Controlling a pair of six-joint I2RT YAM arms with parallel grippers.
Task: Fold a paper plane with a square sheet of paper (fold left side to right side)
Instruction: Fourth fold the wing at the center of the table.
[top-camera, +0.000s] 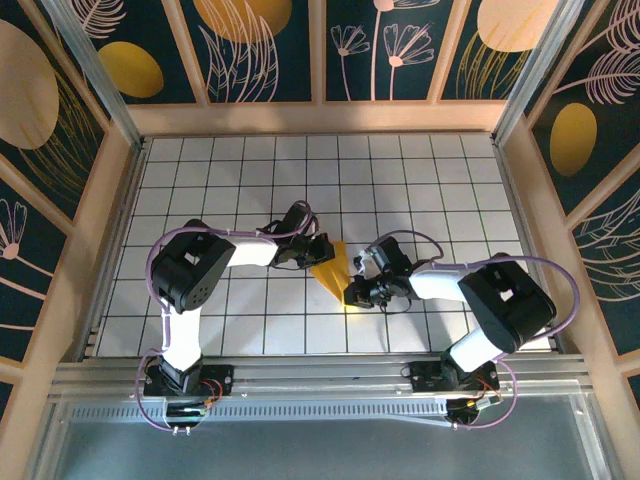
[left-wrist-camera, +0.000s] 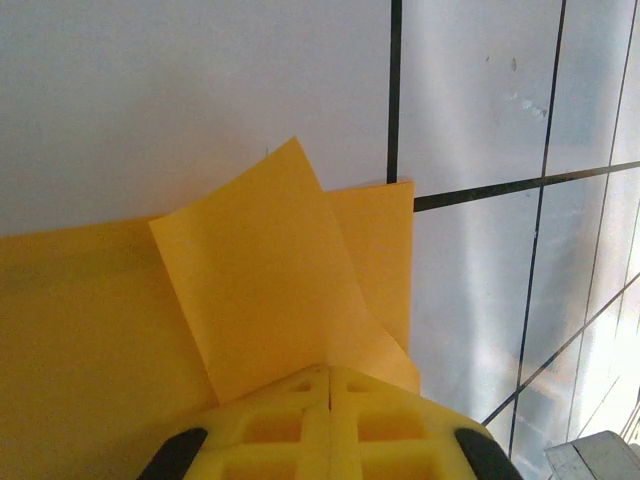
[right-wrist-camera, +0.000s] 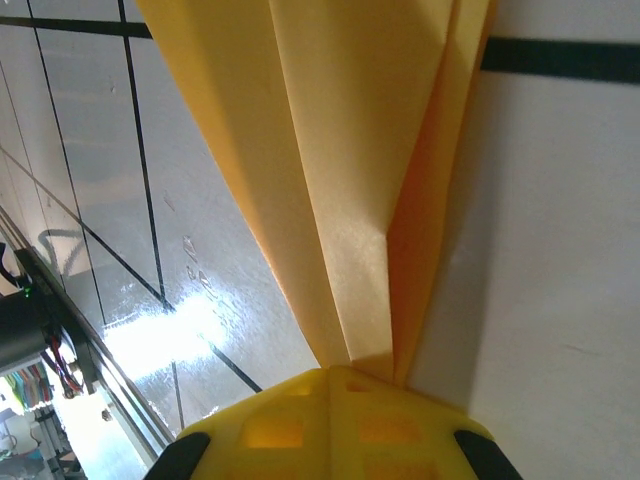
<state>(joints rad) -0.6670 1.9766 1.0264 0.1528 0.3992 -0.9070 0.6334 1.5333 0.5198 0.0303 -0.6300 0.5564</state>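
Left arm (top-camera: 190, 275) and right arm (top-camera: 510, 300) showing black joints, white links, lilac cables (top-camera: 150, 264) trailing, yellow fingers (left-wrist-camera: 265, 430) bearing square recesses

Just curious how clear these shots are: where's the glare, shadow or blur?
Top view: evenly lit, sharp, soft shadows on the table. Left wrist view: paper crisp, grid lines at right slightly soft. Right wrist view: bright glare on the table at lower left, faint shadow right of the paper.
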